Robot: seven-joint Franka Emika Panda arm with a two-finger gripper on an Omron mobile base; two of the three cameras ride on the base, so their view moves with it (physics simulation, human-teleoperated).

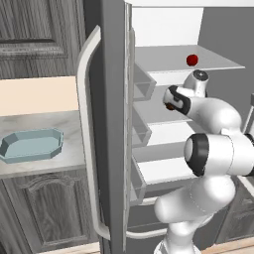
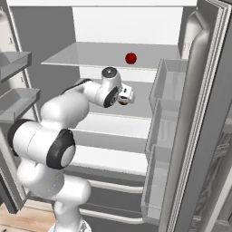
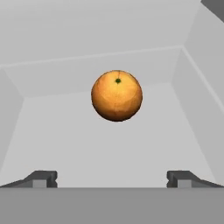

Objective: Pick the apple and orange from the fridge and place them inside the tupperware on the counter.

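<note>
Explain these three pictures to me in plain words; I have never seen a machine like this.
The white jointed machine is a robot arm ending in a two-fingered pincer. Two pictures come from cameras behind it, left and right; the third looks out from its hand. It reaches into an open fridge. A red apple sits on an upper shelf. The hand camera shows an orange on a shelf ahead, between the spread fingers, not yet touched. The pincer holds nothing. Left of the fridge, a counter carries an empty blue-grey tupperware tray, where both fruits should go.
</note>
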